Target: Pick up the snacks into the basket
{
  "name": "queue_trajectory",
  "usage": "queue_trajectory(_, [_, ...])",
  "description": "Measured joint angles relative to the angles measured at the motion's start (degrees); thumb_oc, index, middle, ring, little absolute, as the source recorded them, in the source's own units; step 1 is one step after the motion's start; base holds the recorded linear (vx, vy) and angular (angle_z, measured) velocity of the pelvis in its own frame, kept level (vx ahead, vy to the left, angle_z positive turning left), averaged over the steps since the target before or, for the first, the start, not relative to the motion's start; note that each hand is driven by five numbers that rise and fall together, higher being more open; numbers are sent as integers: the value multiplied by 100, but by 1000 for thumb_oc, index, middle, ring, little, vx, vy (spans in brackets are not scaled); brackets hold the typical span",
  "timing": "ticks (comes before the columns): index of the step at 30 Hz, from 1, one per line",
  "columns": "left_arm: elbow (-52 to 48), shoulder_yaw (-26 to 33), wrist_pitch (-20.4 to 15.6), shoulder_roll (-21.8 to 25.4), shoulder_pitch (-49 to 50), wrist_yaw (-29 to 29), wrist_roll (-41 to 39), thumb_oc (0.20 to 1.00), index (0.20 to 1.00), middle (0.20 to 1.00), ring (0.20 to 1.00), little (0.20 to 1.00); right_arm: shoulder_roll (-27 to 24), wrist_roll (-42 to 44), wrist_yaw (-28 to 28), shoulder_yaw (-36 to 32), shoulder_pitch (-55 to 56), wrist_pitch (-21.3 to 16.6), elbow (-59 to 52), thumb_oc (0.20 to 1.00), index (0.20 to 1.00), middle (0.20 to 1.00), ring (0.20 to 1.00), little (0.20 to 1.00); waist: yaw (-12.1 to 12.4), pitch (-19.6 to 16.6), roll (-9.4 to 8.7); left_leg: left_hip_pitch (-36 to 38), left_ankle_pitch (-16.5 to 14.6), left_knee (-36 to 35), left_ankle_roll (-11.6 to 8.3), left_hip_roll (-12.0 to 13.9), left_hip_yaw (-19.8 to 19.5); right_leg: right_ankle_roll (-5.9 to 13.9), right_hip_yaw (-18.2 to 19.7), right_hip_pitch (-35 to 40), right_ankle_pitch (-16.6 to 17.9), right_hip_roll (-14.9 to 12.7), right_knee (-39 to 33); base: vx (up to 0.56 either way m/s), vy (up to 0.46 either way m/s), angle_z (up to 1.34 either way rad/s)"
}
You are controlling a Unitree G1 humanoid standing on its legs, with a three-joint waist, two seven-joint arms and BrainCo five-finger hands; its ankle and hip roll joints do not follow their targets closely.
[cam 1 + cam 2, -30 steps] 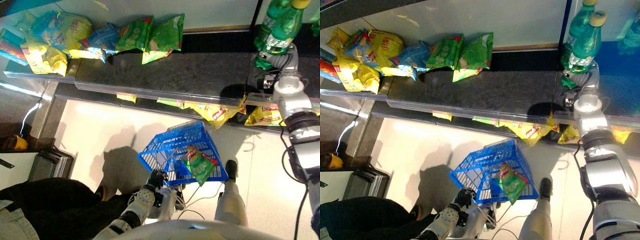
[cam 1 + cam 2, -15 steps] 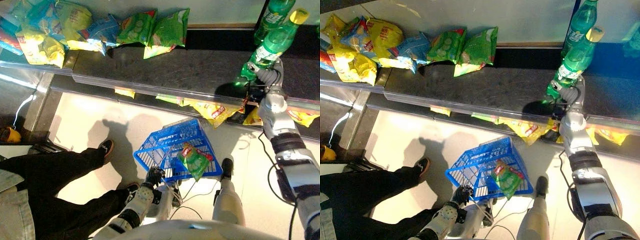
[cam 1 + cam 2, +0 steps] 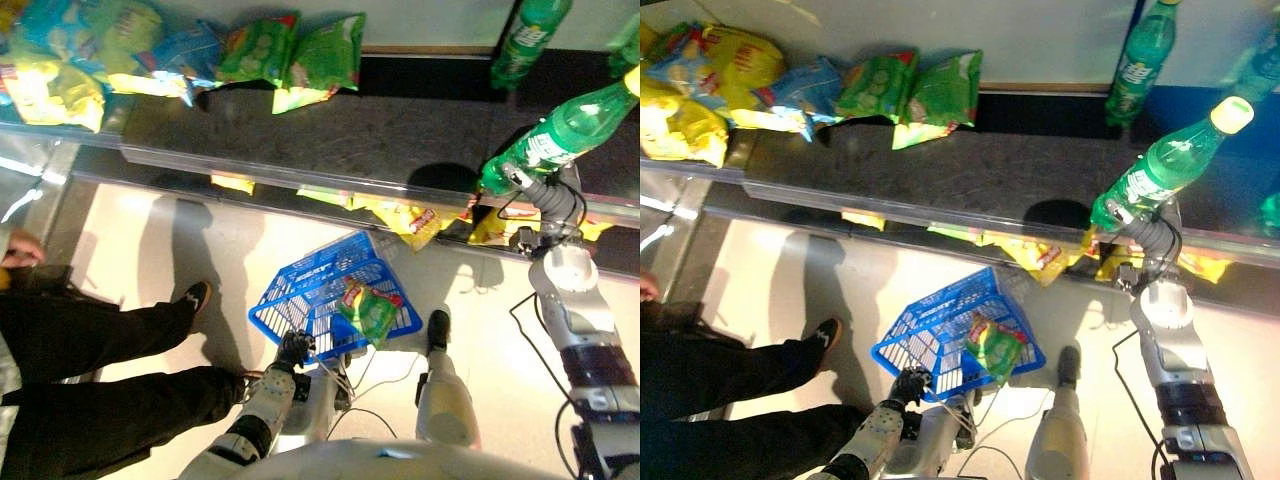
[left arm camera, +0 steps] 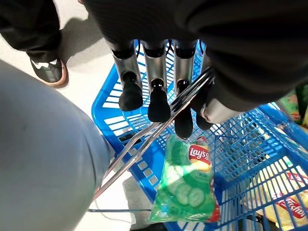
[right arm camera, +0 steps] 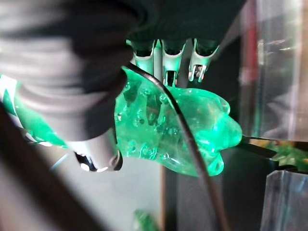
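My left hand (image 3: 293, 350) hangs low by the floor, its fingers (image 4: 154, 98) curled round the wire handles (image 4: 144, 144) of a blue basket (image 3: 296, 296). One green snack bag (image 4: 185, 185) lies inside the basket. My right hand (image 3: 547, 194) is shut on the lower part of a green bottle (image 3: 568, 128), which tilts with its cap up and to the right above the shelf's front edge. The bottle's base (image 5: 192, 125) sits between the fingers and the thumb. Two green snack bags (image 3: 293, 52) lie at the back of the dark shelf (image 3: 350, 140).
Yellow and blue snack bags (image 3: 710, 75) are piled at the shelf's left end. A second green bottle (image 3: 1137, 62) stands upright at the back right. More yellow bags (image 3: 408, 215) lie on the lower shelf. A person's legs (image 3: 100, 370) in black trousers stand at my left.
My right hand has lifted the bottle away from the other bottle, tilted it and drawn it toward the shelf's front. The person's legs have stepped in on the left. The camera has shifted.
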Motion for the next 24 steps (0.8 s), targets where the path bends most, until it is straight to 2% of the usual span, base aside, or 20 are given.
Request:
queue_trajectory(3, [176, 351, 47, 3, -40, -27, -1, 200, 200, 200, 200, 200, 21, -1, 406, -11, 514, -14, -486, 200, 200, 200, 200, 200, -160, -1, -115, 105, -4, -3, -2, 4, 27, 1, 59, 71, -1, -5, 0, 31, -53, -13])
queue_trajectory(4, [234, 453, 61, 14, -50, -28, -2, 200, 200, 200, 200, 200, 30, 10, 581, -16, 757, -27, -623, 200, 200, 200, 200, 200, -289, -13, -162, 124, -10, -3, -11, 22, 41, 1, 64, 80, -1, 26, -1, 48, -48, -5])
queue_trajectory(7, [410, 666, 65, 20, -104, -51, -9, 200, 200, 200, 200, 200, 70, 96, 1072, -41, 1365, -15, -948, 200, 200, 200, 200, 200, -295, -45, -252, 206, -79, -4, -27, 90, 148, 9, 129, 110, -15, 102, -1, 53, -47, -15])
queue_trajectory(10, [623, 906, 86, 136, -82, -77, -10, 200, 200, 200, 200, 200, -36, 136, 1811, 154, 2182, 57, -1232, 200, 200, 200, 200, 200, -268, -199, -495, 337, -128, -6, -75, 166, 248, -11, 217, 180, -16, 143, -1, 44, -49, -20])
queue_trajectory(12, [785, 1009, 84, 271, -45, -86, -19, 200, 200, 200, 200, 200, -67, 97, 2060, 260, 2732, 64, -1197, 200, 200, 200, 200, 200, -345, -381, -684, 388, -168, -7, -116, 219, 314, -25, 276, 190, -21, 195, -2, 19, -26, -14])
queue_trajectory(14, [850, 1104, 92, 355, 12, -97, -52, 200, 200, 200, 200, 200, -118, -122, 2145, 347, 2973, 99, -1128, 200, 200, 200, 200, 200, -447, -499, -800, 396, -175, -8, -119, 233, 325, -41, 299, 175, -19, 213, -2, 5, -33, -13])
queue_trajectory(16, [995, 1161, 110, 438, 27, -111, -72, 200, 200, 200, 200, 200, -277, -964, 2110, 533, 3009, 71, -685, 200, 200, 200, 200, 200, -525, -681, -915, 404, -193, -9, -99, 234, 408, -67, 374, 130, 12, 214, -3, -25, -24, -21])
queue_trajectory(19, [1010, 1168, 160, 443, 36, -111, -75, 200, 200, 200, 200, 200, -313, -2007, 1920, 883, 2900, 66, 391, 200, 200, 200, 200, 200, -539, -786, -919, 384, -194, -8, -87, 227, 470, -83, 378, 71, 56, 199, -3, -51, -16, -11])
queue_trajectory(22, [765, 802, 203, 447, 71, -49, -202, 200, 200, 200, 200, 200, -275, -3111, 1516, 1573, 2278, 233, 2036, 200, 200, 200, 200, 200, -508, -845, -837, 262, -186, -11, -78, 228, 468, -91, 376, -53, 88, 199, -2, -94, -13, -2])
queue_trajectory(24, [252, 267, 190, 437, -3, 65, -303, 200, 200, 200, 200, 200, -91, -3788, 1210, 2206, 1534, 534, 3558, 200, 200, 200, 200, 200, -428, -794, -685, 46, -112, -6, -43, 214, 462, -107, 368, -266, 159, 186, -1, -97, -12, 3])
